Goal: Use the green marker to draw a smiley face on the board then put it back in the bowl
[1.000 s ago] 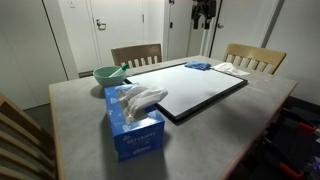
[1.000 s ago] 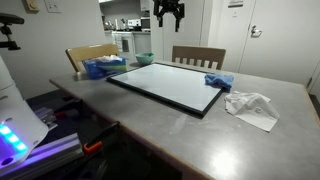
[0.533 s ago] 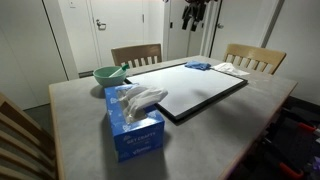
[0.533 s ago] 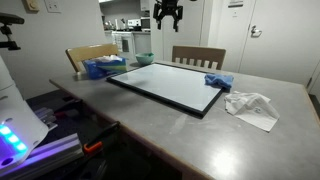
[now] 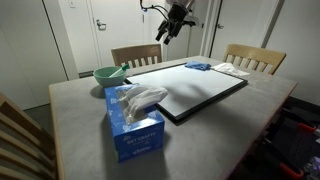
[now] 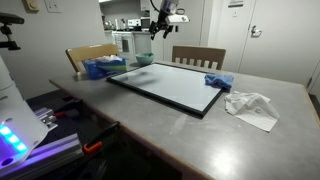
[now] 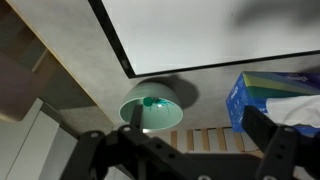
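Black two-finger gripper, jaws wide open & empty, is swinging from over the large black-framed whiteboard twd the small pale-green round bowl. Thin green marker is lying inside it. Pickup's prob starting; board's still blank.

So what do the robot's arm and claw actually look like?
The gripper is black, with two chunky, angular fingers that show as dark shapes in the wrist view. The arm just behind it looks white. No markings are legible.
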You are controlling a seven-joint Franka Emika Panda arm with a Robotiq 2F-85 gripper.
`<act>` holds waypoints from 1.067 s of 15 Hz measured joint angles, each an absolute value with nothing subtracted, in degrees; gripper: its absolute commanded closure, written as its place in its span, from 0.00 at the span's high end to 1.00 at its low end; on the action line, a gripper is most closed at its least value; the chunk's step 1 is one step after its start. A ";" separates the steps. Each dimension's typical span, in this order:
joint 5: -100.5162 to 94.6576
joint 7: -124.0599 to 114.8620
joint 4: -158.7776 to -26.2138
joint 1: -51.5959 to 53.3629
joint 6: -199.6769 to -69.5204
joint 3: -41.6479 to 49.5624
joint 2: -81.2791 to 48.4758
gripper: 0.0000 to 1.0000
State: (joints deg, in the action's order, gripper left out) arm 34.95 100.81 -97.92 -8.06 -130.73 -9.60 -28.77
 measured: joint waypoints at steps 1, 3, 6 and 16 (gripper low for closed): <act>35.81 101.89 -96.57 -8.06 -130.68 -10.49 -30.37 1.00; 36.90 103.28 -94.35 -7.99 -130.59 -12.08 -33.12 1.00; 38.98 104.36 -91.97 -7.92 -130.59 -13.98 -36.23 1.00; 41.27 104.95 -88.60 -7.63 -129.12 -15.74 -40.12 1.00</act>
State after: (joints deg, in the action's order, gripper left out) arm 41.27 104.95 -88.60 -7.63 -129.12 -15.74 -40.12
